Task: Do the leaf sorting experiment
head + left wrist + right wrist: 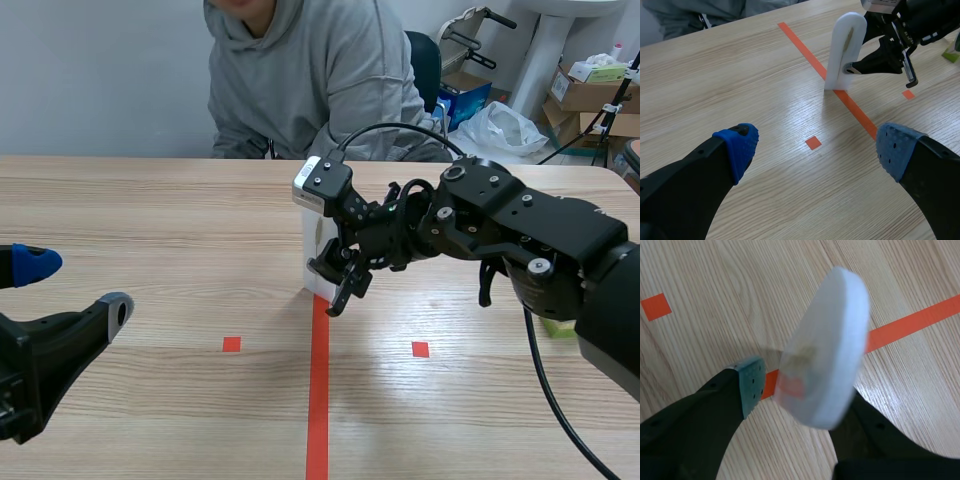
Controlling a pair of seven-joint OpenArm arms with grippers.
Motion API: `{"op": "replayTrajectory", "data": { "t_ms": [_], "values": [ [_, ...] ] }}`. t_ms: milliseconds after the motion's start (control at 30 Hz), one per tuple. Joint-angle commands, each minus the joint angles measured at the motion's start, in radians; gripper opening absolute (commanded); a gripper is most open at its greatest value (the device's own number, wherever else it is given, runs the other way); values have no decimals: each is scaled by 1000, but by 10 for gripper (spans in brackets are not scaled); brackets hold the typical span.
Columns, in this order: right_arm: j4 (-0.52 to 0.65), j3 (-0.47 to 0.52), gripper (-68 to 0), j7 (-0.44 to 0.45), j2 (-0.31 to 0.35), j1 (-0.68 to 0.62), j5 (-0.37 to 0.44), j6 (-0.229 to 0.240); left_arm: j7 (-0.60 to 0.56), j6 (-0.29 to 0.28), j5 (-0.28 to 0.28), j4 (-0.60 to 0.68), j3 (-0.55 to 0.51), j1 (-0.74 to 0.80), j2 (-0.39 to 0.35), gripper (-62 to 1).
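A white, round-topped upright plate stands on the long red tape line, seen too in the left wrist view. My right gripper is low at the plate's base and closing. In the right wrist view the plate rises close between the fingers; the grey-green pad on one side has a gap to it, and the other finger is hidden behind it. My left gripper hangs open at the table's near left, its blue pads wide apart, nothing between them. A thin leaf can be made out on the plate.
A person in a grey hoodie sits across the table. A small pale green thing lies on the table under my right arm, also visible in the left wrist view. Boxes and a bag stand behind at the far right.
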Motion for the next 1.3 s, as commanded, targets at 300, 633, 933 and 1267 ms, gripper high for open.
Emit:
{"op": "replayTrajectory", "data": {
  "t_ms": [300, 633, 933, 1267],
  "values": [
    [19, 13, -630, 6, 5, 20, 7, -1, -10, -2, -13, 14, -2, -1, 5, -99],
    [97, 113, -662, -100, 58, 28, 110, -119, -10, -2, -13, 14, -2, -1, 5, -99],
    [135, 338, -662, -212, 181, -9, 308, -151, -11, -2, -13, 14, -2, -1, 5, -99],
    [135, 559, -662, -254, 216, -117, 338, -200, -11, -2, -13, 14, -2, -1, 5, -99]
  ]
}}
